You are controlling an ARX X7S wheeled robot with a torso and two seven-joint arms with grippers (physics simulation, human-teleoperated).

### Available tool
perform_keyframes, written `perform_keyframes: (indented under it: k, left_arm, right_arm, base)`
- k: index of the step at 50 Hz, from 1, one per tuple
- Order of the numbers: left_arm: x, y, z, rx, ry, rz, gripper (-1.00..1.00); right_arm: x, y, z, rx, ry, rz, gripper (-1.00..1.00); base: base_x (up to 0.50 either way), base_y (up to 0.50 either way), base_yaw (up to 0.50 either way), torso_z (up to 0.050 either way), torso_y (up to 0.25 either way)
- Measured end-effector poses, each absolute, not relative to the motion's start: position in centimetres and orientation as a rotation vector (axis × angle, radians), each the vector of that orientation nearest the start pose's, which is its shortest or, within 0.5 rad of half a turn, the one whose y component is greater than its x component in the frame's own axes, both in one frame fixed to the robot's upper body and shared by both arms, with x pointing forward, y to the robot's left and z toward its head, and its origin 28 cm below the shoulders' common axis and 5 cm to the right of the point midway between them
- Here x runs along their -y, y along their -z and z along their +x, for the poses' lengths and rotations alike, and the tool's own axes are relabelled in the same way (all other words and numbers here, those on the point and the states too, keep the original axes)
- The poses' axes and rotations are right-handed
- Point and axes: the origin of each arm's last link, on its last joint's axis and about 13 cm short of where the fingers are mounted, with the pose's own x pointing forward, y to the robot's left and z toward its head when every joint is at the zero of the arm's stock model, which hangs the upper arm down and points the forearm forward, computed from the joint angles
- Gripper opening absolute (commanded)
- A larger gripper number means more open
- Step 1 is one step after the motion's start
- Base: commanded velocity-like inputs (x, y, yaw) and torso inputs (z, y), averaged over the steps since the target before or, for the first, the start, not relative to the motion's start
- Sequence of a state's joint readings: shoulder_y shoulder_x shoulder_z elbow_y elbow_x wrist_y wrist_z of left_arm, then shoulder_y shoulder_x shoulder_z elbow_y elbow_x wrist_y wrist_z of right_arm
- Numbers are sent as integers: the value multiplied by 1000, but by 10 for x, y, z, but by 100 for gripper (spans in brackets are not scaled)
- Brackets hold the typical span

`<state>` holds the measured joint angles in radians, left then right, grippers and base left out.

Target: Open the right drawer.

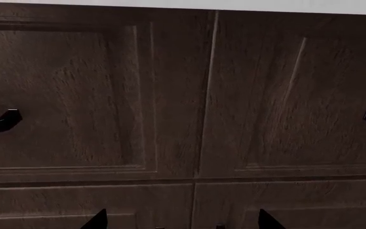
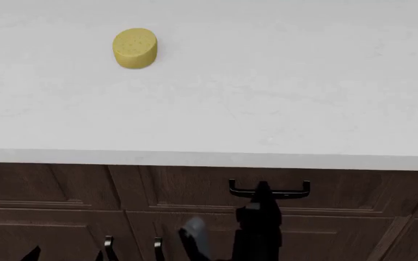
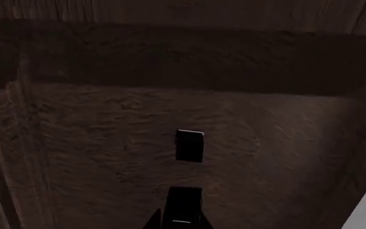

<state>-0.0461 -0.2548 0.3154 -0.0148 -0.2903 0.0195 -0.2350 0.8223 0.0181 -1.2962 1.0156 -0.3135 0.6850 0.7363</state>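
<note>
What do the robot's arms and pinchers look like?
Mostly black. In the head view the right arm is a dark, blocky column with a pale grey patch beside it. The left gripper shows only two black pointed tips. No cables or markings are visible.

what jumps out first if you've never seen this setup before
The yellow round sponge-like block sits alone toward the far left of the pale countertop. Below the counter edge runs dark wood cabinetry, and the right gripper is up against the black bow handle of the right drawer, which looks closed. In the left wrist view, the left gripper shows only its fingertips in front of the drawer fronts.
</note>
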Motion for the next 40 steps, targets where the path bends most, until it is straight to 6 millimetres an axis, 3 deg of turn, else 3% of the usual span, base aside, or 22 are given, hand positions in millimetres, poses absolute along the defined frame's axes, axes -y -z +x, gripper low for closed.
perform_keyframes:
  k: [16,40]
  left_arm:
    - [-204,-12,211,-37,64,-30,100]
    - [-204,-13,211,-42,67,-29,100]
  right_arm:
    - [72,-22,315,-37,197,-1583,-100]
    - [73,-27,259,-87,139,-1606,-100]
  base:
    - [0,0,0,0,0]
    - [0,0,-1,0,2]
